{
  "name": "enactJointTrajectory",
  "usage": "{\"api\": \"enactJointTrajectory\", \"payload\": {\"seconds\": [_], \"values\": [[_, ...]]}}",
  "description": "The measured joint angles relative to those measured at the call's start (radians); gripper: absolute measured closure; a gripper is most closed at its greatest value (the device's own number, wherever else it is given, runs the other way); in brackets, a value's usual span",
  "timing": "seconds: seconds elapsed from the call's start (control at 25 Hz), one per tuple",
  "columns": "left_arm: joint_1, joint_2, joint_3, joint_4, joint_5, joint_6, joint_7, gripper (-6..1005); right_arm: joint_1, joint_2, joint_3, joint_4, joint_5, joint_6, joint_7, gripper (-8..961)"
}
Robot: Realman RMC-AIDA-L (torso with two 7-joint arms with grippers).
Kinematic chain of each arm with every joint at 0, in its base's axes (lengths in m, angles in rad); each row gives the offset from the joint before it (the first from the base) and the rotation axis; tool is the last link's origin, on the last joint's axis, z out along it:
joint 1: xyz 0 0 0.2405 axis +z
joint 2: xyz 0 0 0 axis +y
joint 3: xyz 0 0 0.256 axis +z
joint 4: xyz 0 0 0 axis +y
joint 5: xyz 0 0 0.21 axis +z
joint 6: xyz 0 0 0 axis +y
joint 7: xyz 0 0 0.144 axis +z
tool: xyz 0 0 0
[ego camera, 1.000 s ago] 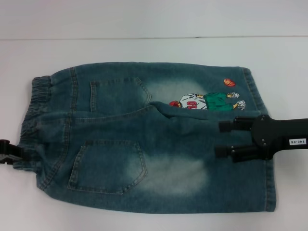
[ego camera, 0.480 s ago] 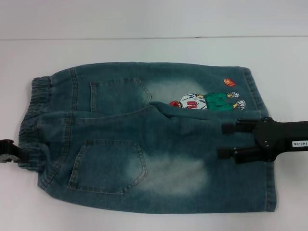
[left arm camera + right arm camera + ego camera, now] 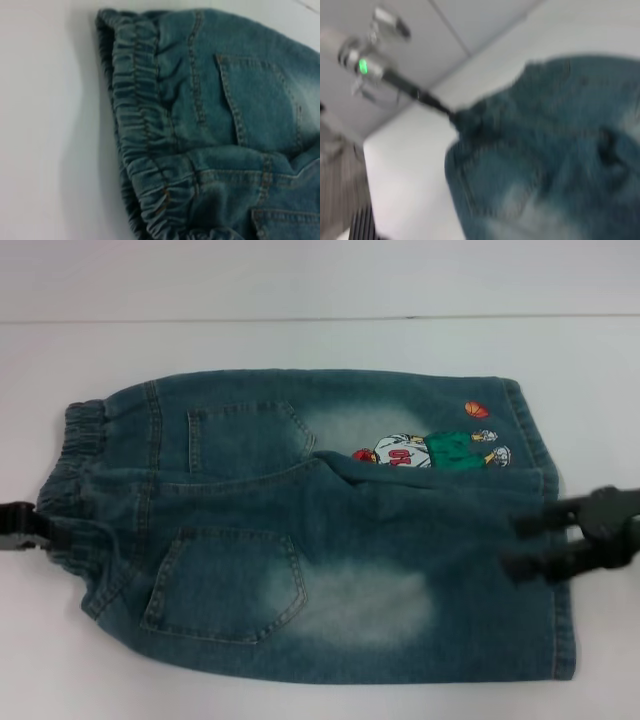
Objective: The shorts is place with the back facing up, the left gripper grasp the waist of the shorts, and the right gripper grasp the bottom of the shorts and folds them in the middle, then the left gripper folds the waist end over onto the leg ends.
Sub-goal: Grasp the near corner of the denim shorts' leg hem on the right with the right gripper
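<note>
While the left end effector (image 3: 22, 527) stays at the waist (image 3: 72, 490), grip unclear, the right end effector (image 3: 525, 543), fingers apart, has retreated toward the leg ends (image 3: 555, 570).

We find almost no writing. On the shorts (image 3: 320, 530), toward the far right by the leg hems, the cartoon basketball-player print (image 3: 430, 451) wears a white jersey with red digits; we cannot make out which numbers they are.

Faded denim shorts (image 3: 310, 540) lie spread out flat, pockets up.
</note>
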Motion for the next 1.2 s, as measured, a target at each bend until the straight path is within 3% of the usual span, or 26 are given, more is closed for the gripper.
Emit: {"api": "enactJointTrajectory", "payload": {"seconds": [0.2, 0.52, 1.2], "values": [[-0.016, 0.003, -0.003, 0.002, -0.001, -0.023, -0.006, 967, 0.053, -0.004, 0.015, -0.054, -0.184, -0.124, 0.066, 38], [-0.033, 0.001, -0.004, -0.007, -0.002, -0.034, -0.007, 967, 0.085, 0.006, 0.015, -0.043, -0.402, -0.144, 0.072, 101], [-0.058, 0.002, -0.003, -0.024, -0.002, -0.041, -0.01, 966, 0.11, 0.029, -0.114, 0.025, -0.515, -0.045, 0.138, 144]]}}
